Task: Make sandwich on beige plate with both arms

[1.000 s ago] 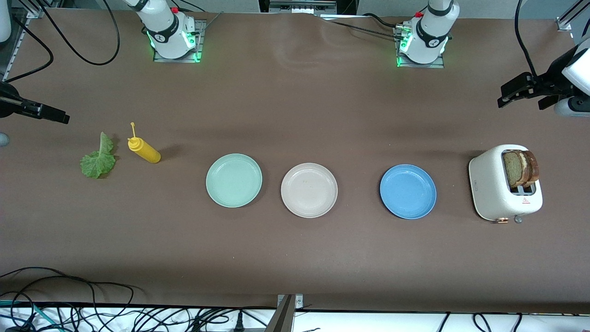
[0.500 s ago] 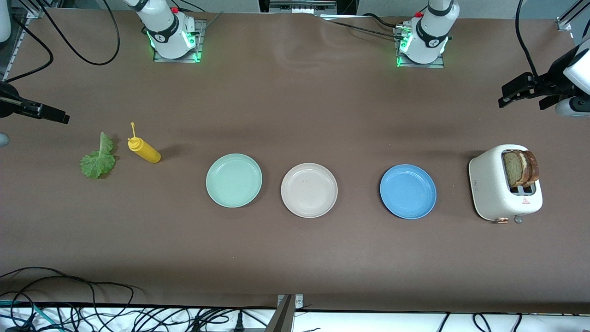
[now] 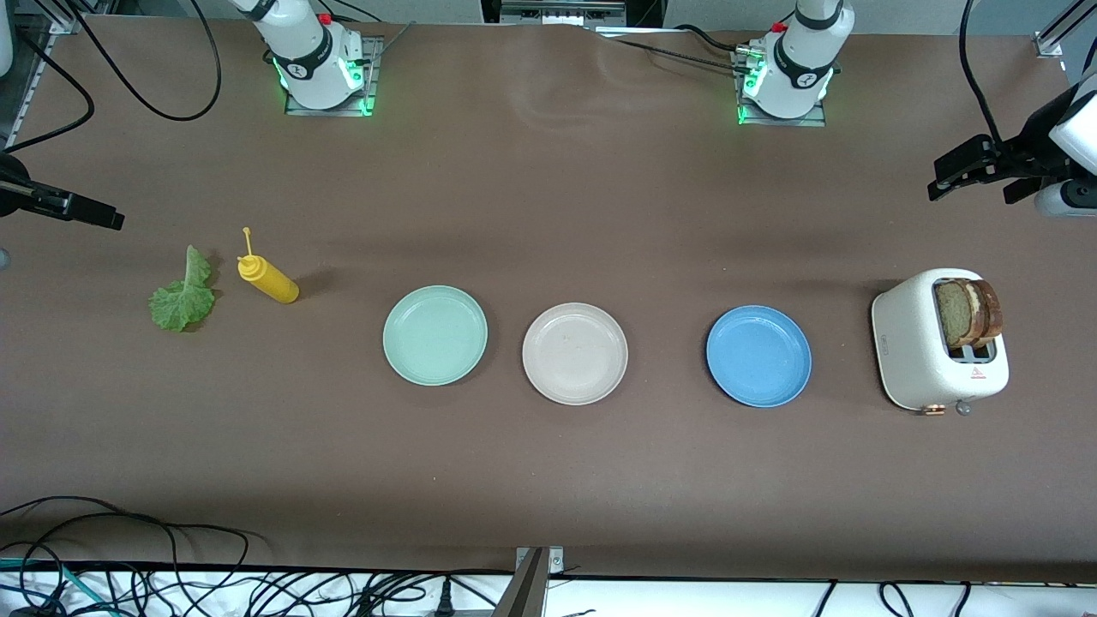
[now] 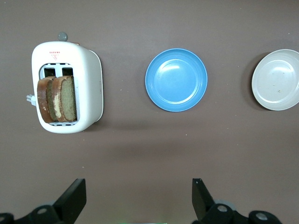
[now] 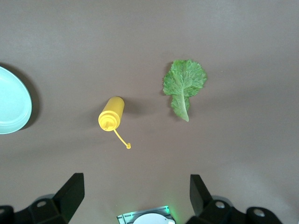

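Beige plate (image 3: 575,353) bare between mint plate (image 3: 435,335) and blue plate (image 3: 758,356), bread slices (image 3: 968,313) in toaster (image 3: 921,351), lettuce leaf (image 3: 182,293) beside mustard bottle (image 3: 269,279), left gripper (image 4: 138,201) and right gripper (image 5: 135,198) raised, jaws wide, holding nothing.

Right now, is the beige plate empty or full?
Empty: the beige plate shows only its bare surface; both bread slices stand in the toaster.

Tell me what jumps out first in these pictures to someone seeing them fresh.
Three plates sit in a row mid-table: a mint green plate, the beige plate and a blue plate. At the left arm's end stands a white toaster with brown bread slices sticking up. At the right arm's end lie a lettuce leaf and a yellow squeeze bottle.
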